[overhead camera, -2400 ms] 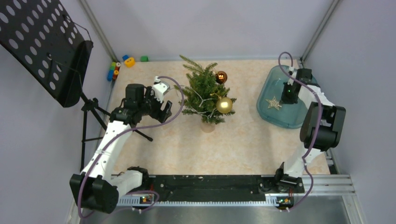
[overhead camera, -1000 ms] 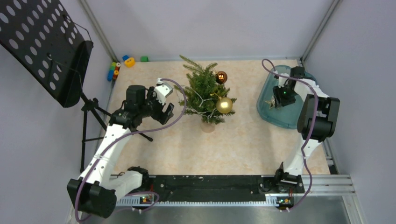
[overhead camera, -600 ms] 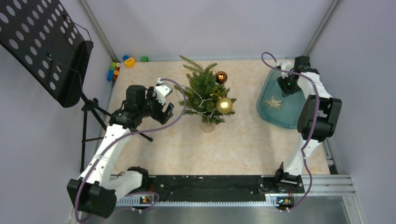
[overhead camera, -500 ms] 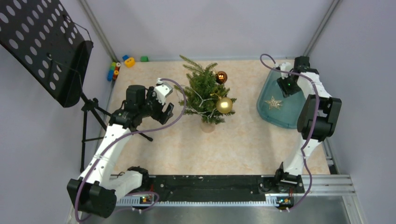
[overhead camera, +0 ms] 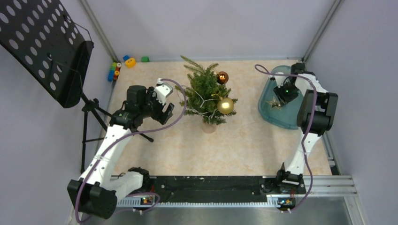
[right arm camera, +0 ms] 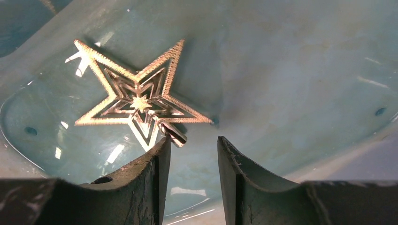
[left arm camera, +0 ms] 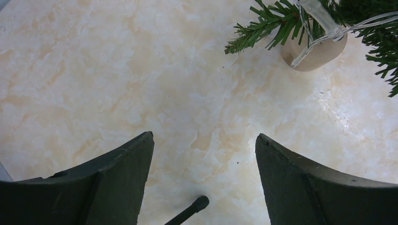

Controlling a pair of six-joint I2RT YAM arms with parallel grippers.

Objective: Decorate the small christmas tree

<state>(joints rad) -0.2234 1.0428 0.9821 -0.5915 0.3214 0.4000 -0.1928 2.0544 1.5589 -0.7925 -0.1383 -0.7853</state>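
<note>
Top view: small christmas tree (overhead camera: 205, 93) is set mid-table, left gripper (overhead camera: 165, 110) near it, right gripper (overhead camera: 281, 97) over teal tray (overhead camera: 270, 115) | Left wrist: jaws are spread wide, empty | Right wrist: jaws are held narrow, empty; gold star (right arm camera: 140, 101) is seen lying just ahead.

Open table (overhead camera: 244, 140) between tree (overhead camera: 204, 91) and tray (overhead camera: 271, 115).

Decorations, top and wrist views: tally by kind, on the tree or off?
Balls: 2, gold ball and brown ball, both on the small christmas tree.
Stars: 1, gold star lying in the teal tray.
Light string: 1, on the tree.
Total: 4
</note>
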